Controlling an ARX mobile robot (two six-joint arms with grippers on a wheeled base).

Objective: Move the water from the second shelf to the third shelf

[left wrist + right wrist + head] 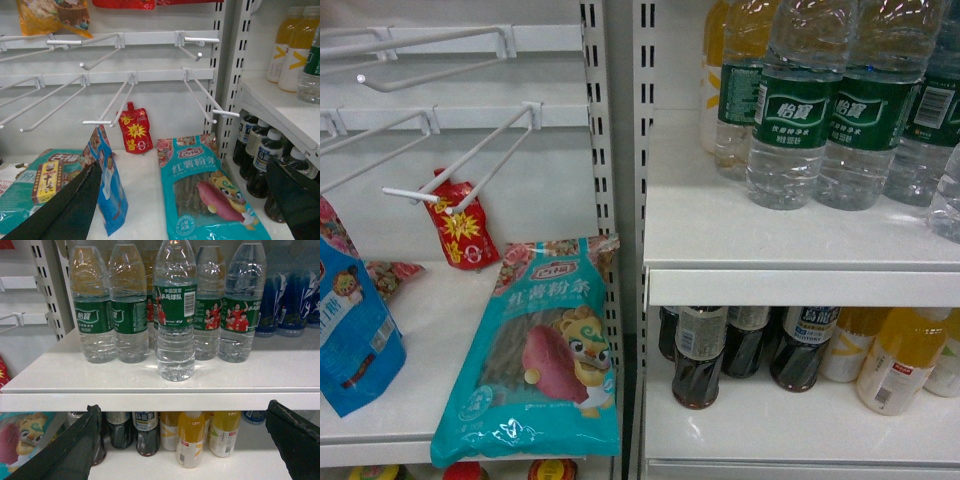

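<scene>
— Six water bottles [175,310] with green labels stand on the white shelf [160,377]; one sits forward of the row, at twelve o'clock from the right gripper [185,445].
— Holding anything?
— No. Its jaws gape wide below the shelf edge, empty. The left gripper [190,200] is equally spread, over the teal noodle packet [210,190].
</scene>
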